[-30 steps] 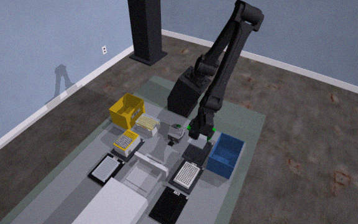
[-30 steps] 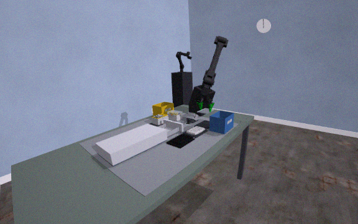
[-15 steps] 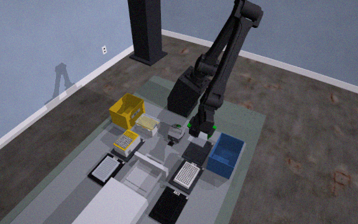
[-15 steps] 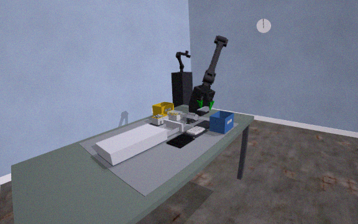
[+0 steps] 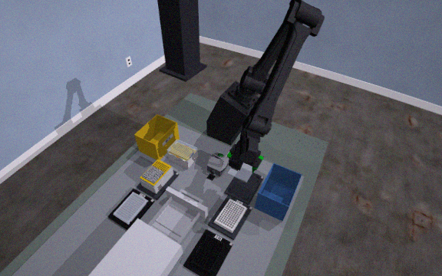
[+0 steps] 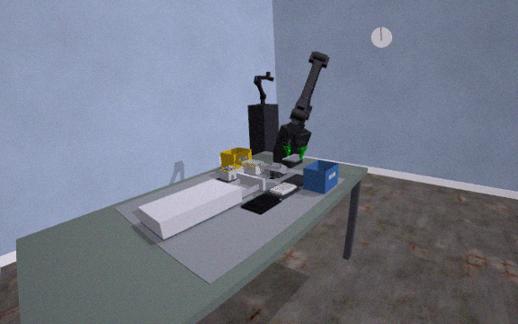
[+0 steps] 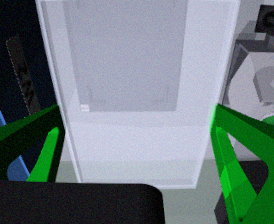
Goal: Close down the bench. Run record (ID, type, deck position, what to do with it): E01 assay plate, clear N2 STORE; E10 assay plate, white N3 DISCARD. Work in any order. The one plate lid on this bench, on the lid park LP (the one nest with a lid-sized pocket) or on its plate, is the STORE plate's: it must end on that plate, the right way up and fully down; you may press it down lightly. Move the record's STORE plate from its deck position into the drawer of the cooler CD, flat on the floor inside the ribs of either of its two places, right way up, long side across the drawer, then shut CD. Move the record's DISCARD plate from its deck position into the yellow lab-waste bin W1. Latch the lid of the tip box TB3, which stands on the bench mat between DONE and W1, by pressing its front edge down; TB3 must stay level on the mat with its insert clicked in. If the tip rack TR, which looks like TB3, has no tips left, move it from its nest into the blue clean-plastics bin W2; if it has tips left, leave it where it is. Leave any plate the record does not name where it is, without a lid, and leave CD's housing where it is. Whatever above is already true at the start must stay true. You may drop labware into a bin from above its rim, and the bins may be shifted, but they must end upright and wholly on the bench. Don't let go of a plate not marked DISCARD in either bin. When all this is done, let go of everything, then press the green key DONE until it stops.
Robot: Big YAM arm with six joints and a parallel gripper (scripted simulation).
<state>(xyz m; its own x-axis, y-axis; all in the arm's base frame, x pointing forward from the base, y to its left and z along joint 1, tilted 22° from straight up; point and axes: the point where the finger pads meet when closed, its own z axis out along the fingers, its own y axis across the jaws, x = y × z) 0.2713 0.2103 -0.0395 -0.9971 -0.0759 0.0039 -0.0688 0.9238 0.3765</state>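
Observation:
My gripper (image 5: 245, 165) (image 6: 294, 153) (image 7: 137, 111) is shut on the clear plate lid (image 5: 244, 173) (image 6: 292, 157) (image 7: 137, 83), its green fingers on the two long sides. It holds the lid flat, a little above the black lid park nest (image 5: 244, 188). The clear assay plate (image 5: 130, 207) lies without a lid in its nest at the left. The white assay plate (image 5: 230, 215) lies in its nest in front of the lid park. The cooler (image 5: 140, 253) (image 6: 192, 204) has its drawer (image 5: 175, 218) open. The tip box TB3 (image 5: 182, 150) stands beside the yellow bin (image 5: 156, 136) (image 6: 236, 156).
The blue bin (image 5: 278, 189) (image 6: 320, 176) stands just right of the lid park. The tip rack (image 5: 155, 173) sits in its nest left of the drawer. The DONE key's block (image 5: 217, 164) is just left of my gripper. An empty black nest (image 5: 208, 253) lies at the front.

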